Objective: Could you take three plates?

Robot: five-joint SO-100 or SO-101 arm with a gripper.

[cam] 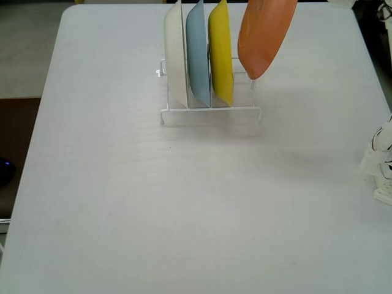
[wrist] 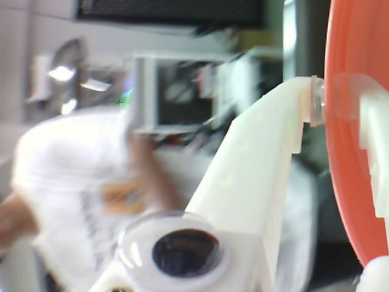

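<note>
Orange plate (wrist: 352,121) fills the right edge of the wrist view, cut off by the frame so that only a curved slice of its rim shows, and the gripper (wrist: 338,108) is clenched on it: one white finger reaches in from the lower middle and its clear tip meets the plate's edge, while the other finger shows only as a pale piece over the plate's face at far right. The rest of that view is blurred; a person in a white shirt (wrist: 73,182) and some shelving behind can be made out, little more. In the fixed view the orange plate (cam: 262,33) hangs tilted above the right end of the white wire rack (cam: 211,111), its lower edge clear of the wires and its top cut off by the frame; the gripper itself is out of this picture. Just to its left in the rack stand the yellow plate (cam: 221,52), then the light blue plate (cam: 198,55), then a cream-white plate (cam: 177,58), all on edge, close together, tops cropped. The rack sits toward the far side of the pale counter (cam: 153,202). At the right edge, near side, a white part of the arm's base (cam: 381,162) pokes in, too cropped to read.
</note>
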